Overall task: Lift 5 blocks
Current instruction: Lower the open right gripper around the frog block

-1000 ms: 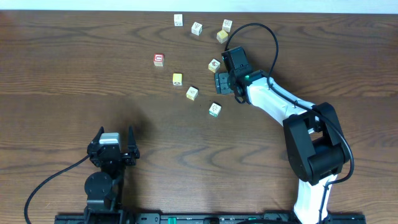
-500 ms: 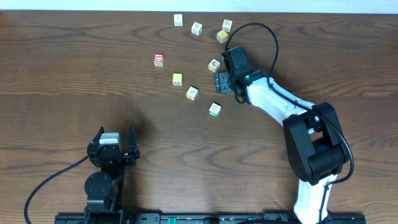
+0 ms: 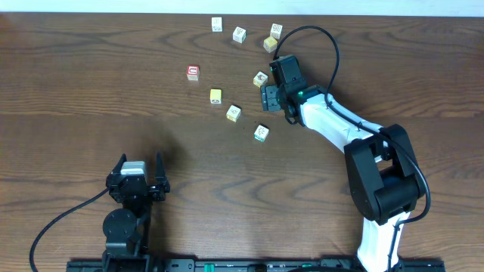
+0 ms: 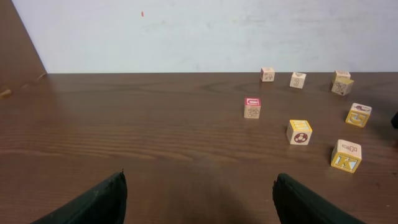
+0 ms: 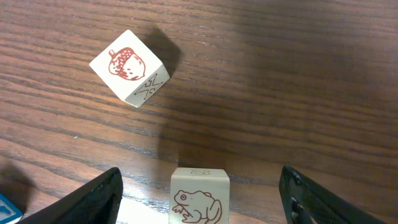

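Note:
Several small cream and yellow blocks lie scattered at the far middle of the table, among them one [image 3: 260,78] just left of my right gripper [image 3: 269,98], and others [image 3: 234,113] [image 3: 261,133] nearer the front. In the right wrist view a cream block with a black frog [image 5: 199,202] stands between the wide-apart fingers of the right gripper [image 5: 199,186], touching neither. An acorn block [image 5: 129,68] lies beyond it. My left gripper [image 3: 137,172] rests at the front left, open and holding nothing [image 4: 199,205], far from the blocks [image 4: 300,132].
A red-faced cube [image 3: 193,72] [image 4: 252,107] sits left of the cluster. More blocks lie near the far edge [image 3: 239,34]. The right arm's black cable [image 3: 333,45] loops over the back right. A pale wall [image 4: 199,31] stands behind the table.
The right gripper has shifted very slightly toward the far side. The blocks and the left arm have not moved.

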You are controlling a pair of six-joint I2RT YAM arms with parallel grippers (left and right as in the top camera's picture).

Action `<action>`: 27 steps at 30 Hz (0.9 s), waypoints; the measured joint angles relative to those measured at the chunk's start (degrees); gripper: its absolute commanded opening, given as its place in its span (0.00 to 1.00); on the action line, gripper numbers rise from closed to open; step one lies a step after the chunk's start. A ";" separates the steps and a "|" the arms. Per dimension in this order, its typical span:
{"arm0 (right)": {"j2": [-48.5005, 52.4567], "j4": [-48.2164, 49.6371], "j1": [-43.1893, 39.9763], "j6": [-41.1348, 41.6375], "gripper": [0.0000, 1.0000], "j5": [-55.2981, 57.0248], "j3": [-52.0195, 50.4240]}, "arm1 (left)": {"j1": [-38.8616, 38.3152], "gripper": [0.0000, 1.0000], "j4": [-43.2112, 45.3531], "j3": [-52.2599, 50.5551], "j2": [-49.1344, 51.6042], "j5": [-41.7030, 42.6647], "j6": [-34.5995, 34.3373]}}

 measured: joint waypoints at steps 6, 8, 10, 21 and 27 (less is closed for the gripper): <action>2.51 0.74 0.00 0.02 0.78 0.11 0.02 | 0.00 0.75 0.00 0.00 0.00 0.00 0.00; 3.89 0.72 0.02 0.02 0.78 0.17 0.02 | 0.00 0.75 -0.02 0.00 0.00 0.00 0.00; 4.44 1.14 0.02 0.22 0.78 0.15 0.20 | 0.00 0.76 -0.02 0.00 0.00 0.00 -0.02; 4.44 1.29 0.02 0.35 0.78 0.15 0.22 | 0.00 0.75 -0.02 0.00 0.00 0.00 0.00; 4.46 1.33 0.02 0.35 0.78 0.13 0.22 | 0.00 0.75 0.00 0.00 0.00 0.00 0.00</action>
